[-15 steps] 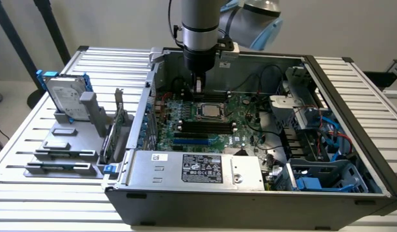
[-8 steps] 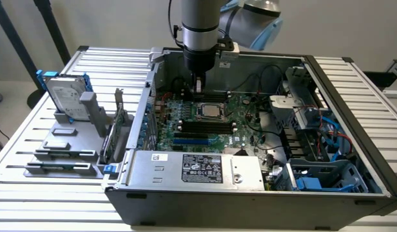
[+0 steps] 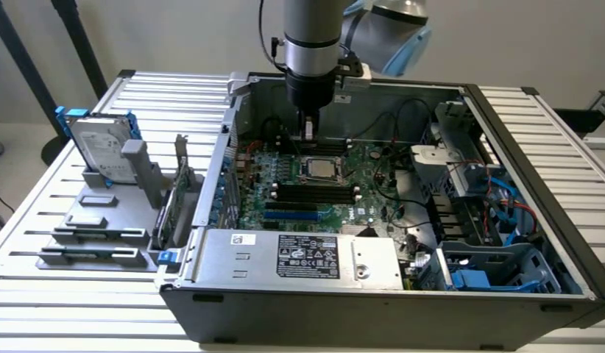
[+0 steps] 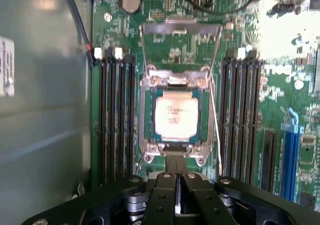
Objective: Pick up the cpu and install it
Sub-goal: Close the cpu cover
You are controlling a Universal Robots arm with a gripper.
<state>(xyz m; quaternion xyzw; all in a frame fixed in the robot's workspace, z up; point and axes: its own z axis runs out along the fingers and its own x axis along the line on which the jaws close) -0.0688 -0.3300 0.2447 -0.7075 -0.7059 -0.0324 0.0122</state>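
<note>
Although the print on its lid is too small to read, the cpu lies flat in the motherboard socket, just beyond the tips of the gripper, apart from them. The fingers are pressed together, gripping nothing. The chip is square, with a pale silver-grey top.

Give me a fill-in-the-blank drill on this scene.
The cpu lies in the ___ of the green motherboard.
The gripper holds ___.
The hard drive stands ___ the computer case.
Missing words: socket; nothing; outside.
</note>
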